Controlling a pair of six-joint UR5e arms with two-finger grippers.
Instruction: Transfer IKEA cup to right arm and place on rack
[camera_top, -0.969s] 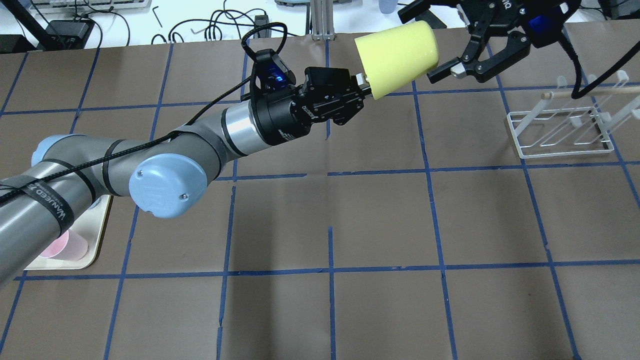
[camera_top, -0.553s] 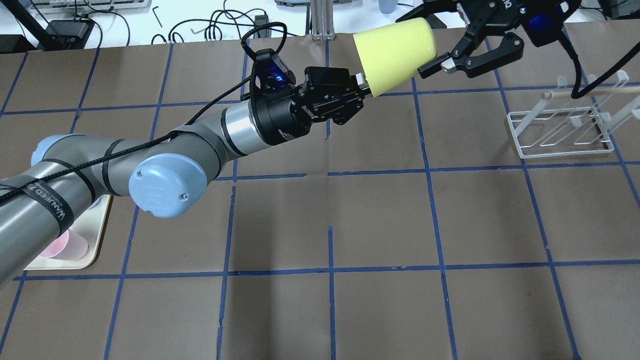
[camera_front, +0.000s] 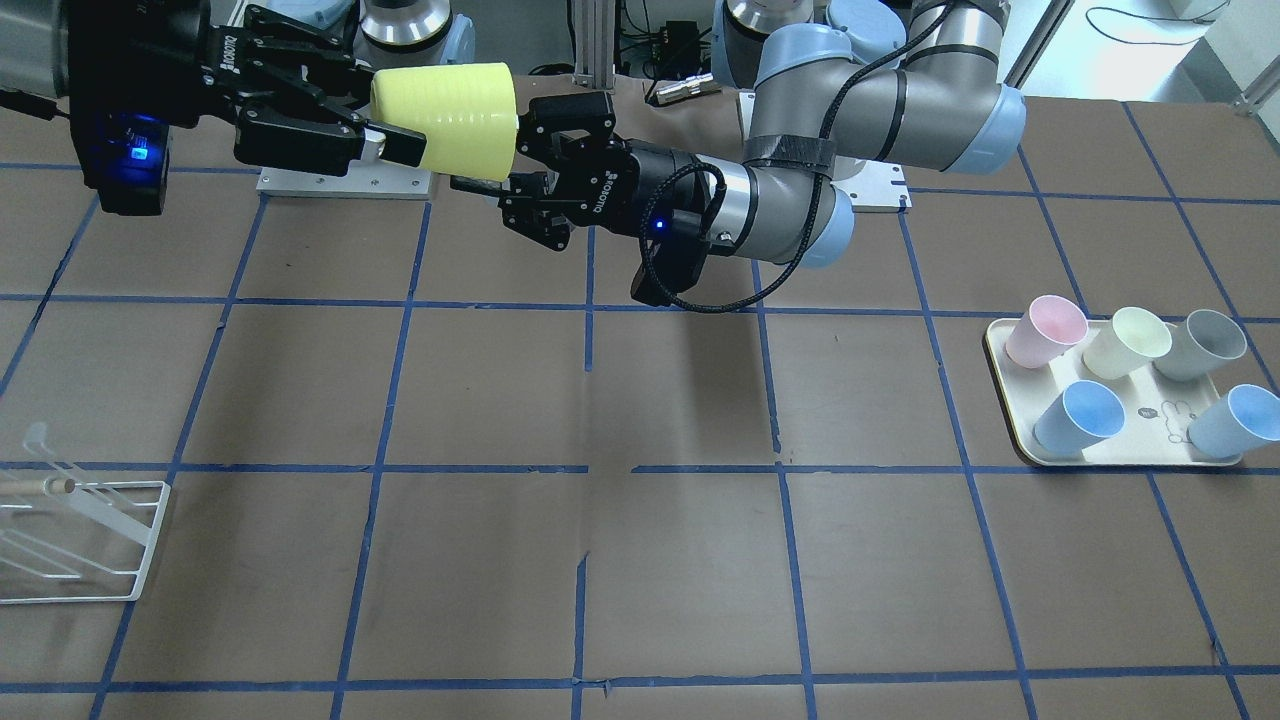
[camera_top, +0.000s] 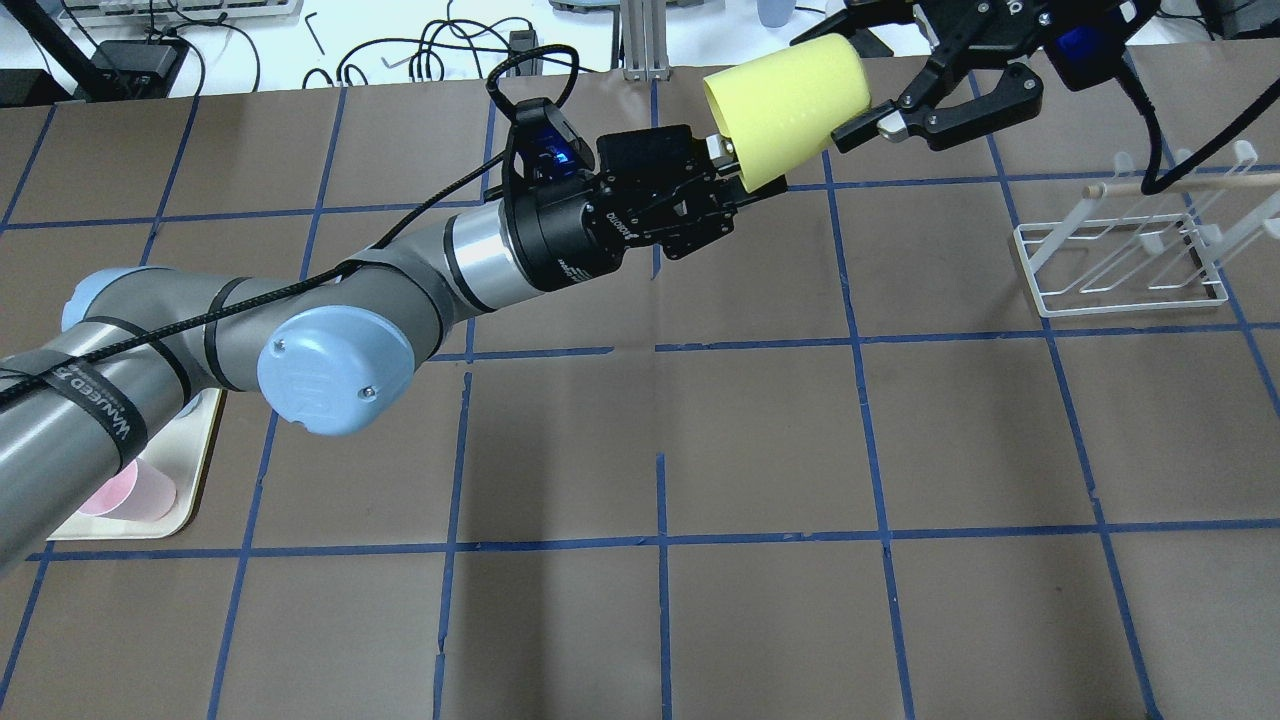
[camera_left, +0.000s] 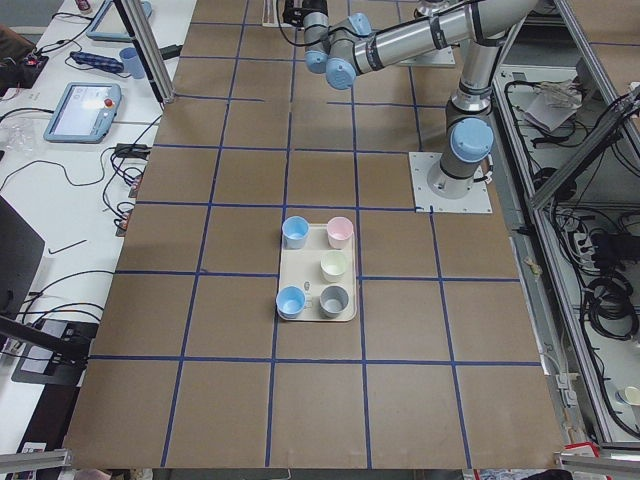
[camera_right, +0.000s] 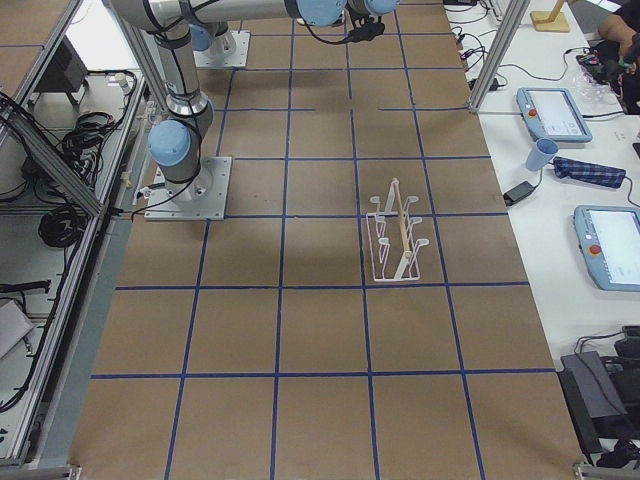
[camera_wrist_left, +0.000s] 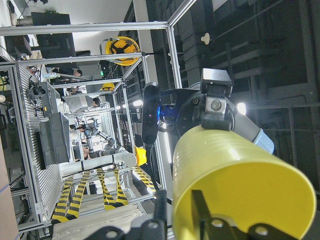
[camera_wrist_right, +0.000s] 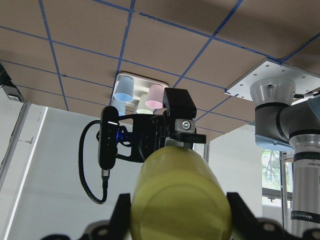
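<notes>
The bright yellow IKEA cup (camera_top: 785, 105) hangs on its side in the air over the far table edge, between both arms. My right gripper (camera_top: 835, 85) is shut on its closed base end, one finger on each side, as the right wrist view shows around the cup (camera_wrist_right: 180, 200). My left gripper (camera_top: 742, 168) is at the cup's rim with its jaws spread, one finger inside and one outside the wall, as the left wrist view shows at the cup (camera_wrist_left: 240, 180). The white wire rack (camera_top: 1120, 265) stands on the table at the right, below the right arm.
A cream tray (camera_front: 1000, 340) on the robot's left side holds pink, cream, grey and two blue cups. The left arm's forearm stretches over the table's left half. Cables and gear lie beyond the far edge.
The right gripper moved onto the cup's base and closed on it. The left gripper's fingers then spread apart at the rim. The cup shifted slightly.
</notes>
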